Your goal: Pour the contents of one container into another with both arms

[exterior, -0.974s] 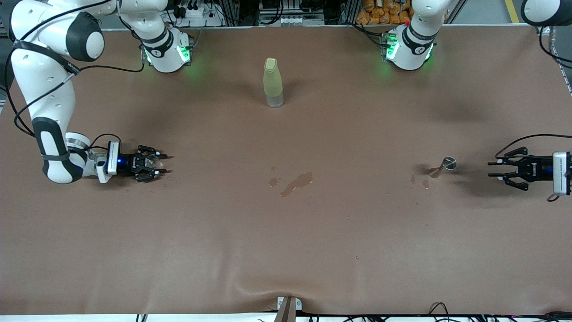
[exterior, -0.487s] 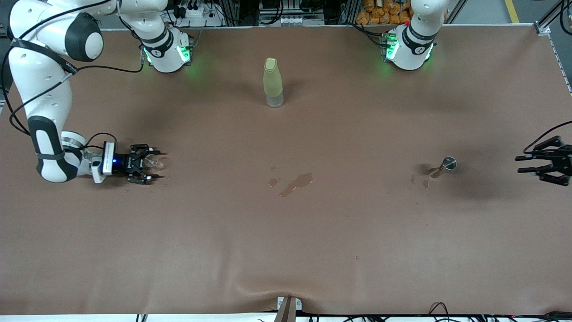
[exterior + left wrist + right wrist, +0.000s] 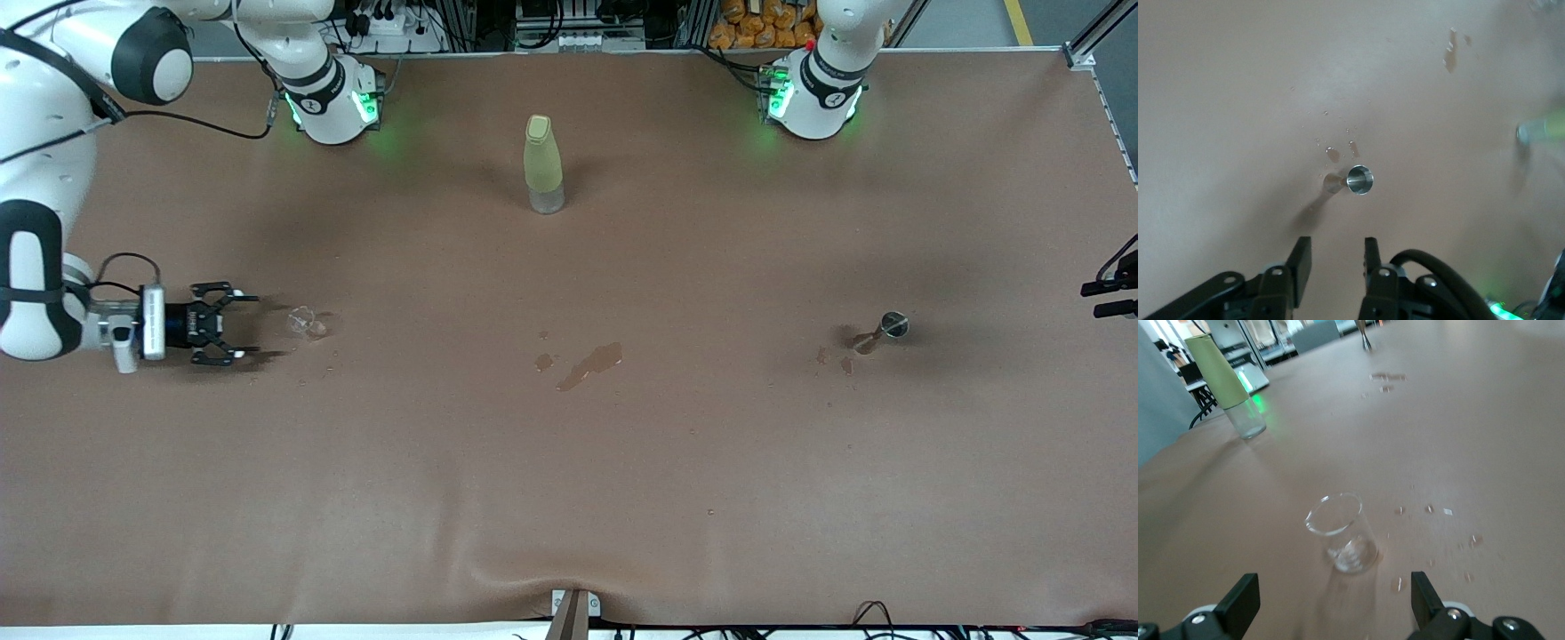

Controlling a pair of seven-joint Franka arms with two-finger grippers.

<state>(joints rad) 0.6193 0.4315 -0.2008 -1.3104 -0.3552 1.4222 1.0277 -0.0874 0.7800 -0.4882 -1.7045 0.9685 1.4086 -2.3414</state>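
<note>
The right gripper (image 3: 242, 326) hovers low at mid-height near the edge of the front view, at the right arm's end of the table. Its jaws are spread wide and hold nothing. Just off its fingertips the clear tumbler (image 3: 307, 324) stands upright on the brown table (image 3: 569, 498), apart from the gripper. The left gripper (image 3: 1102, 298) shows only as two fingertips at the other edge of the frame, well apart from the stemmed cup (image 3: 892, 325). That cup stands on its foot at the left arm's end.

Both vessels stand free, each in line with its own arm's jaws. I judge that each is placed so that its arm can reach it straight on. The bottle (image 3: 543, 164) stands in the upper middle of the frame, near neither gripper. Wet patches (image 3: 589, 364) darken the table's centre, and smaller ones lie beside the cup.

The left wrist view supplies what the front view cuts off. There the left gripper's fingers stand a narrow gap apart, with nothing between them, and the cup's round rim faces up. The right wrist view shows the tumbler's open mouth and droplets scattered around it. Whether it holds liquid I cannot tell.
</note>
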